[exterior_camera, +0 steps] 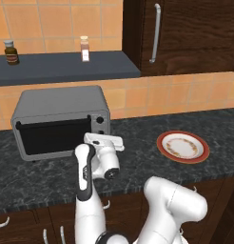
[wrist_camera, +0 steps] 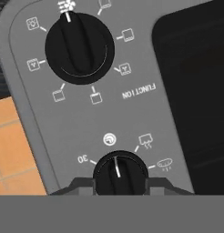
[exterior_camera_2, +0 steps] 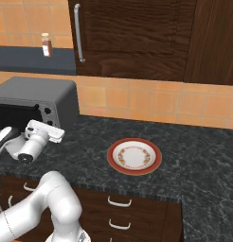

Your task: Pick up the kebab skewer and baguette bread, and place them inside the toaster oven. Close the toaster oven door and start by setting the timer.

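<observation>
Countertop toaster oven [exterior_camera: 62,121]: end effector [wrist_camera: 120,185] grips its timer knob [wrist_camera: 119,173].

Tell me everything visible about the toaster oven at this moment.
The toaster oven is a grey metal box standing on the dark speckled counter against the tiled wall. Its dark glass door is shut, handle bar along the top edge. Black knobs sit on its right front. In the hand view the gripper closes on the lower knob, marked with a 30; the larger knob is labelled FUNCTION.
</observation>
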